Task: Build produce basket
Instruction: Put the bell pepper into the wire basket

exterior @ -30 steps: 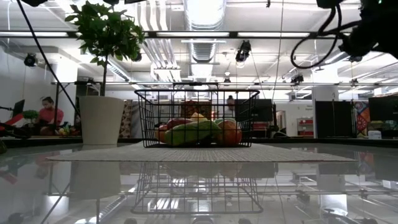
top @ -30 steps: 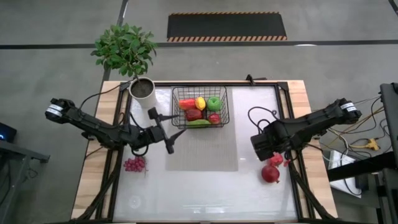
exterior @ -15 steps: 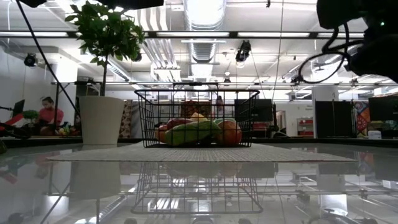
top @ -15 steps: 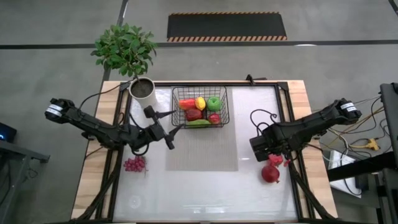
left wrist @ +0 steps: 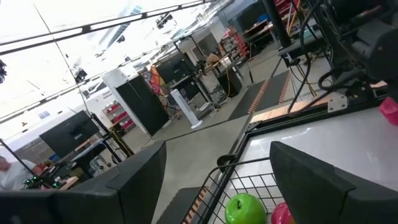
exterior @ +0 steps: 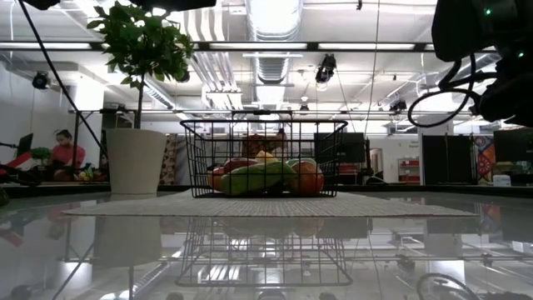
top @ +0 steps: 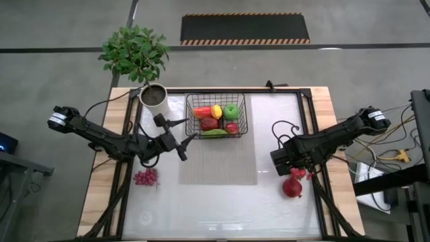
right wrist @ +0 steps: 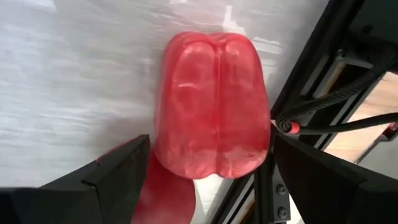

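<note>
Produce is mostly packed already: the basket [top: 215, 115] sits on a grey mat [top: 218, 165] at the far middle of the surface [top: 222, 208]. It holds a green apple [top: 231, 111], a yellow lemon [top: 216, 111] and red pieces. A cucumber [top: 215, 133] lies along its near wall, long axis running left to right.

My right hand [top: 293, 167] is low over the right side of the surface. Its fingers [right wrist: 106, 180] stand apart, one on each side of a red pepper [right wrist: 214, 112], with hardly any gap showing on either side. The pepper lies on its side, and its length and grooves run along the channel between my fingers. A round red fruit [top: 291, 187] rests just nearer than it.

My left hand [top: 180, 136] hangs just left of the basket with its fingers spread and nothing in them, pointing toward the basket's left wall. Grapes [top: 145, 177] lie on the surface on the near left, apart from it.
</note>
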